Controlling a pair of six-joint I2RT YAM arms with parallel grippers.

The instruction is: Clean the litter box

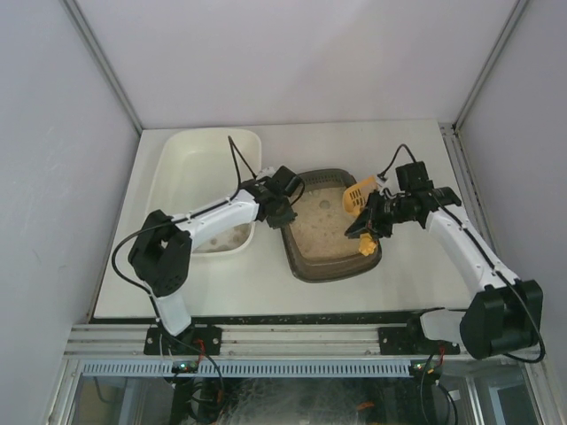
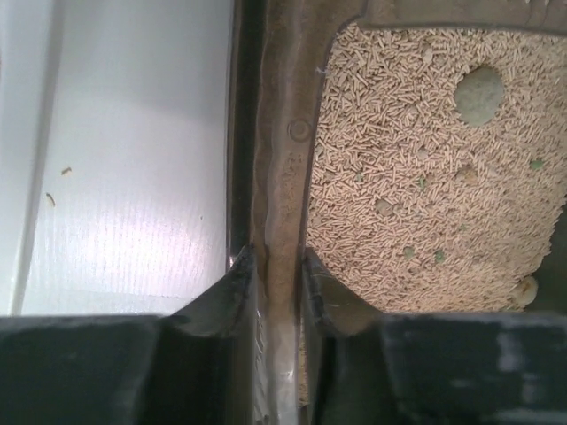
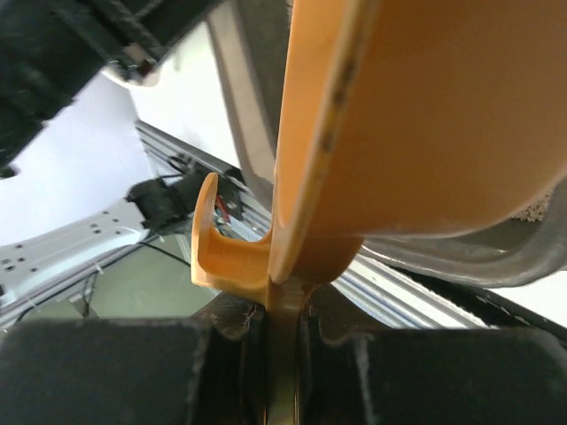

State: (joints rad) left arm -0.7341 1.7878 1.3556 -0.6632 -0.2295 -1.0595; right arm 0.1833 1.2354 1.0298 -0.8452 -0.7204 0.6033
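The litter box is a dark brown-grey tray of beige litter in the middle of the table. My left gripper is shut on its left rim, one finger outside the wall and one inside, as the left wrist view shows. A grey-green clump and smaller lumps lie in the litter. My right gripper is shut on the handle of an orange scoop, held over the box's right side. In the right wrist view the scoop fills the frame above the gripper.
A larger white tub stands to the left of the litter box, a strip of white table between them. The metal rail at the table's near edge lies beyond the box in the right wrist view.
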